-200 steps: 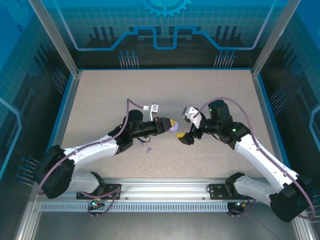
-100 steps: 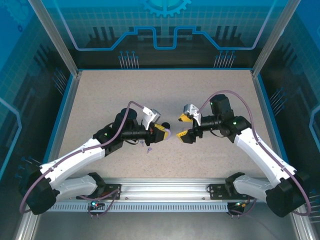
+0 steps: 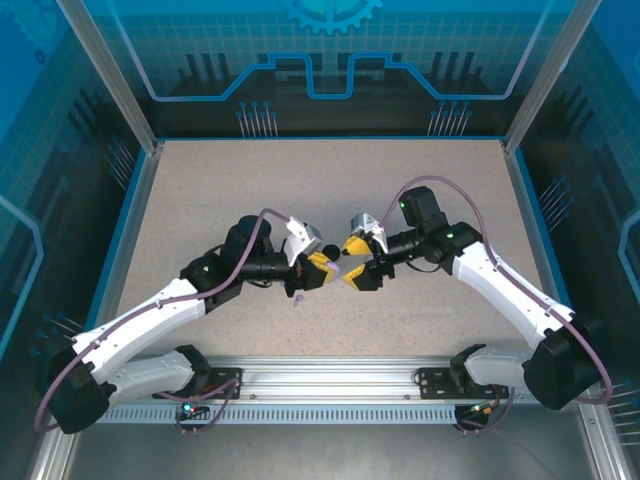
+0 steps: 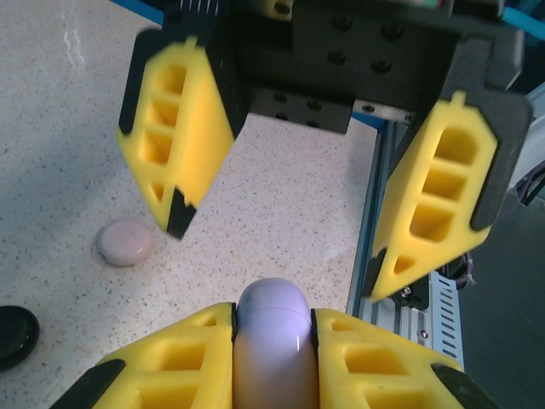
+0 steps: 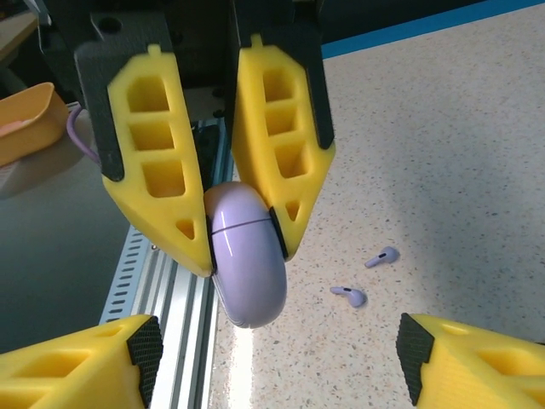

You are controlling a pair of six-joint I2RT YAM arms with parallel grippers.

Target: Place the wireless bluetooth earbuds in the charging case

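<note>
the two arms have come closer together since the earlier picture. the right gripper [image 3: 350, 263] has slid left and now meets the left gripper [image 3: 322, 266] in the middle of the top view. its yellow fingers have come in a bit too, but they are still apart.

the left gripper is squeezed tight on the lilac case [image 3: 336, 270]. in the left wrist view the case [image 4: 272, 332] sits at the bottom middle, pinched between two yellow fingers [image 4: 192, 362], with its round end poking up. the right gripper [image 4: 281, 251] hangs above it there. its jaws are wide, with one finger at the upper left and one at the right, and neither touches the case.

in the right wrist view the left gripper [image 5: 243, 247] comes down from the top and holds the lilac case [image 5: 249, 268] in the middle. a thin line runs around the case.

a lilac earbud [image 5: 349, 296] and a second lilac earbud [image 5: 381, 256] lie near each other on the table [image 5: 443, 128] at the lower right of that view, out of the case.

in the left wrist view a pale pink case [image 4: 125, 243] lies at the left and a black case [image 4: 13, 334] sits at the lower left edge.
</note>
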